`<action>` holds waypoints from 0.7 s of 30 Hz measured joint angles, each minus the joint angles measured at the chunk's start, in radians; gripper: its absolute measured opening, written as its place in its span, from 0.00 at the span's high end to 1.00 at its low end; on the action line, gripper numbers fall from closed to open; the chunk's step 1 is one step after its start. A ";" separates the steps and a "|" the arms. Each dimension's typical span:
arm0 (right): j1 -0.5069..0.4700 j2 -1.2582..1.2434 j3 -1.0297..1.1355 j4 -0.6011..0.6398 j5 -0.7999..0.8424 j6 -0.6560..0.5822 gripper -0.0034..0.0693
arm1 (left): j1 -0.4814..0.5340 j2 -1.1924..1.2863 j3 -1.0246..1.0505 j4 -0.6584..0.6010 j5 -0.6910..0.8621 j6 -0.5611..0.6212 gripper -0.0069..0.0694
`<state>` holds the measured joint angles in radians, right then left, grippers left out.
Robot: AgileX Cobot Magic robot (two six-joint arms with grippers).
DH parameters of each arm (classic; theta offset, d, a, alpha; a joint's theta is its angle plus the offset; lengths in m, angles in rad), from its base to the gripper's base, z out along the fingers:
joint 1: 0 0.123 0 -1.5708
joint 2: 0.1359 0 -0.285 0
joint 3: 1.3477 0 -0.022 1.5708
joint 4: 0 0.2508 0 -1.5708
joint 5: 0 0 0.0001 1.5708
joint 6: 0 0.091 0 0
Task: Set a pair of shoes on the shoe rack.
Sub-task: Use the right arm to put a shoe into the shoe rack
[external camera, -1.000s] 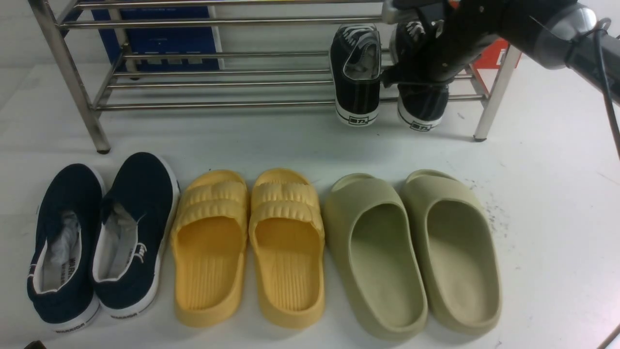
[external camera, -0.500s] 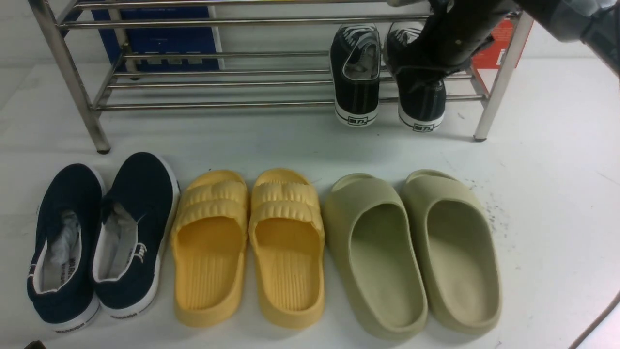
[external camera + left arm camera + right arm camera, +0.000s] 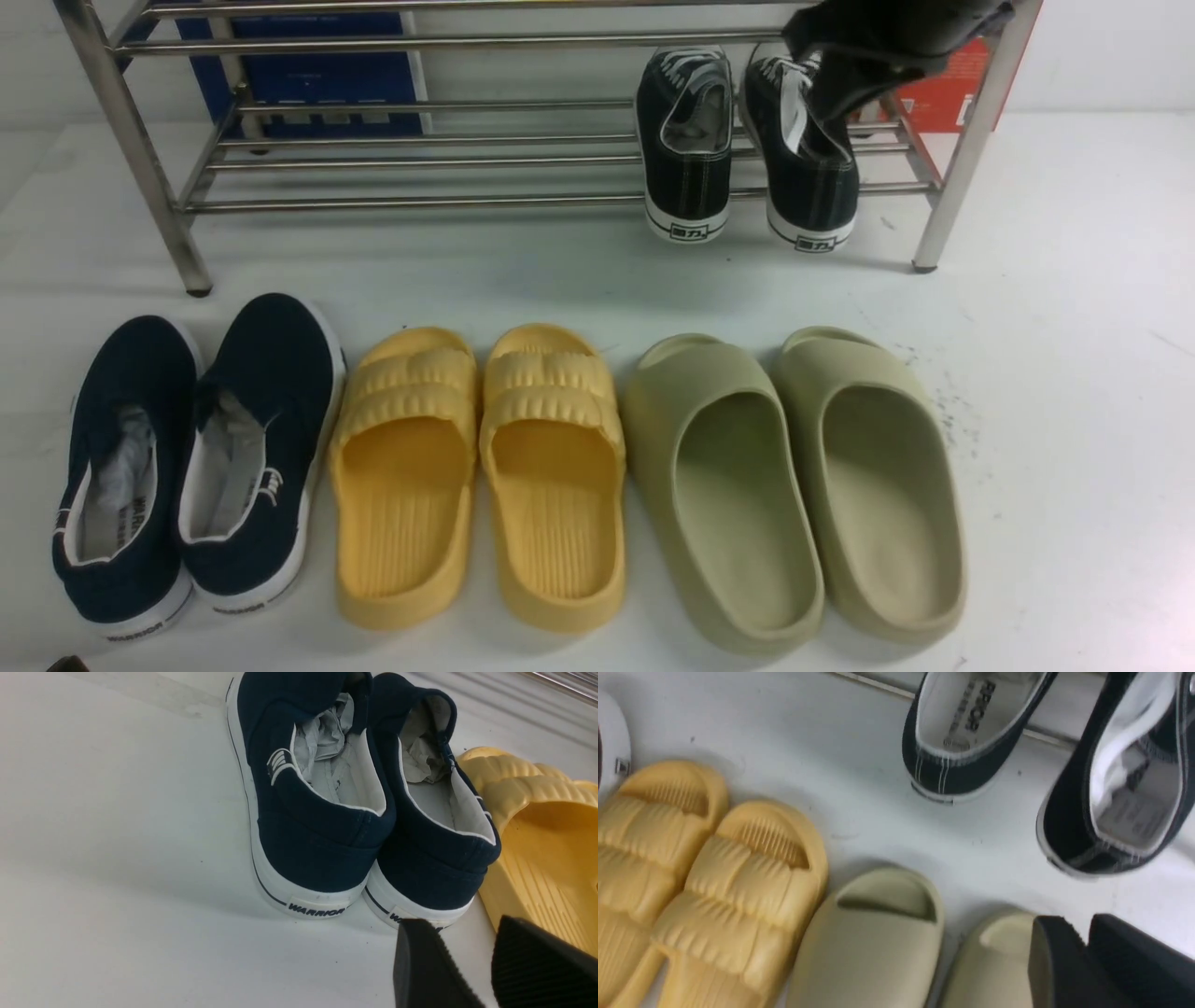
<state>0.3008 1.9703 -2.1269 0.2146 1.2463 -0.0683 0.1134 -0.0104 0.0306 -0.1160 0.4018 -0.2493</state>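
A white table (image 3: 1074,392) is carrying everything. The steel rack (image 3: 140,159) is standing on it at the back, its legs resting on the surface — and the two black sneakers (image 3: 688,140) are sitting side by side on the lowest bars near the rack's right end, heels hanging over the front bar. Nearer the camera, three pairs are lying directly on the table in a row: navy slip-ons (image 3: 187,457) at the left, yellow slippers (image 3: 481,467) in the middle, green slippers (image 3: 794,485) at the right — each pair just beside the next.

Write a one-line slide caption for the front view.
Black sneakers rest on the shoe rack's lower tier; navy slip-ons, yellow slippers, green slippers line the table.
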 joint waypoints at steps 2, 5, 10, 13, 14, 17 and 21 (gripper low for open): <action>0.000 -0.059 0.147 -0.011 0.002 0.000 0.79 | 0.000 0.000 0.000 0.000 0.000 0.000 0.60; -0.001 -0.087 0.311 -0.031 -0.045 0.002 0.81 | 0.000 0.000 0.000 0.000 0.000 0.000 0.60; -0.001 -0.004 0.414 -0.045 -0.232 0.006 0.87 | 0.000 0.000 0.000 0.000 0.000 0.000 0.60; -0.008 0.055 0.416 -0.048 -0.343 0.008 0.91 | 0.000 0.000 0.000 0.000 0.000 0.000 0.60; -0.013 0.072 0.416 -0.048 -0.378 0.010 0.91 | 0.000 0.000 0.000 0.000 0.000 0.000 0.60; -0.033 0.105 0.418 -0.048 -0.476 0.031 0.92 | 0.000 0.000 0.000 0.000 0.000 0.000 0.60; -0.043 0.112 0.419 -0.056 -0.576 0.040 0.93 | 0.000 0.000 0.000 0.000 0.000 0.000 0.60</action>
<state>0.2583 2.0828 -1.7082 0.1587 0.6702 -0.0283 0.1134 -0.0104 0.0306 -0.1160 0.4018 -0.2493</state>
